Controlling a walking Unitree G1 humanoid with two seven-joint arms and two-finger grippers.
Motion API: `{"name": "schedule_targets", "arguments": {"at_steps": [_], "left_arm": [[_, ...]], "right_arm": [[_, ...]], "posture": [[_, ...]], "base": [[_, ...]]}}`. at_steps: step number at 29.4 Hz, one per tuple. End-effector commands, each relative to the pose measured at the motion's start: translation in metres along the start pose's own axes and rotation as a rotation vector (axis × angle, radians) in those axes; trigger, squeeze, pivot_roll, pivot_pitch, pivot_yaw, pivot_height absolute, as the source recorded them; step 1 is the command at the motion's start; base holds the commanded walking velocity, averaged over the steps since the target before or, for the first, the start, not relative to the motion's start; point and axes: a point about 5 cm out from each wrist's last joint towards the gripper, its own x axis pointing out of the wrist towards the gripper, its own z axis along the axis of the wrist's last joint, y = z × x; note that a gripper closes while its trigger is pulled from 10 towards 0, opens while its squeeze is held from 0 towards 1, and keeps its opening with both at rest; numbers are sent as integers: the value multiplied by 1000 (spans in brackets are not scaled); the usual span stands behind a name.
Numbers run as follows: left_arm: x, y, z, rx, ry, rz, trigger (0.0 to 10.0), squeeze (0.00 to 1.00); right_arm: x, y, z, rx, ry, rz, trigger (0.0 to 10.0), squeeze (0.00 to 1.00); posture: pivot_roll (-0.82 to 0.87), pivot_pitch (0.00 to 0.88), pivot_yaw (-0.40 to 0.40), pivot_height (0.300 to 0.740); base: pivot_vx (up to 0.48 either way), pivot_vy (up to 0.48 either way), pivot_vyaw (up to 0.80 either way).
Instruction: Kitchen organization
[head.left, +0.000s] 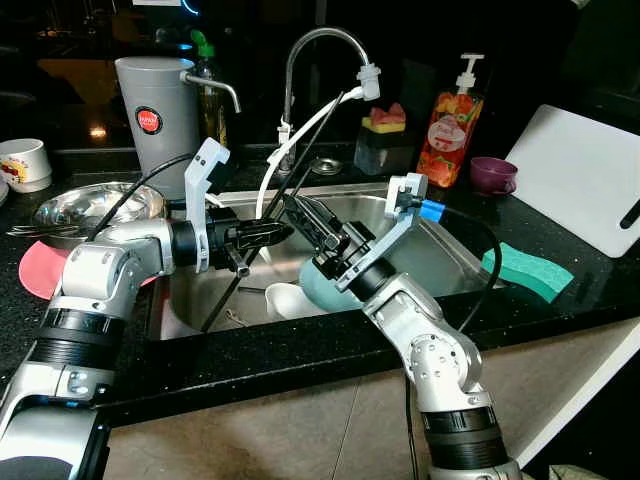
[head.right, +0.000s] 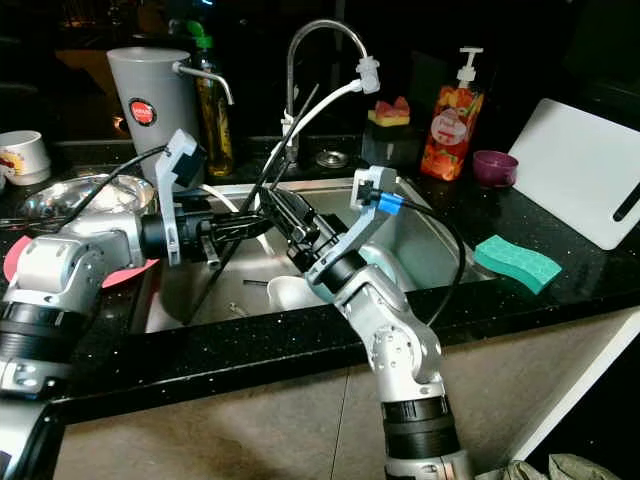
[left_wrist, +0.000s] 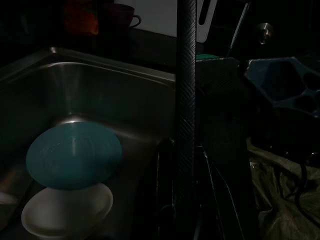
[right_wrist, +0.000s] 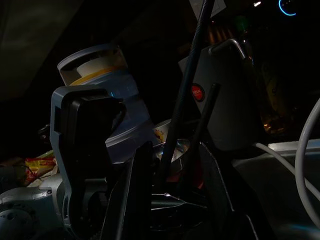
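A long thin black rod (head.left: 300, 165) leans across the steel sink (head.left: 445, 255), from the basin floor up toward the faucet (head.left: 315, 40). My left gripper (head.left: 278, 232) reaches in from the left over the basin and is shut on the rod about halfway up; the left wrist view has the rod (left_wrist: 186, 100) running straight along its fingers. My right gripper (head.left: 300, 212) meets it from the right, fingers open on either side of the rod (right_wrist: 187, 95). Below them in the sink, a teal bowl (left_wrist: 74, 156) rests upside down on a white bowl (left_wrist: 67, 210).
A metal bowl (head.left: 95, 208), pink plate (head.left: 40, 268) and white cup (head.left: 22, 162) sit on the left counter by a grey jug (head.left: 150, 110). On the right are a soap bottle (head.left: 452, 125), purple cup (head.left: 493, 174), green sponge (head.left: 527, 270) and white cutting board (head.left: 585, 178).
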Motion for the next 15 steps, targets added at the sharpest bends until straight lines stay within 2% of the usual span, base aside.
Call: {"name": "schedule_targets", "arguments": {"at_steps": [1,15], "left_arm": [[1,-3,3,6,-12,-20,10000,0],[3,-6,4,0,-27,-35,10000,0]], "right_arm": [[1,-1,-1,1,7,-1,10000,0],[2,-1,-4,10,15,4,10000,0]], "posture": [[117,85,-59,740],[116,77,-62,740]], "base": [[0,0,0],[0,0,0]]}}
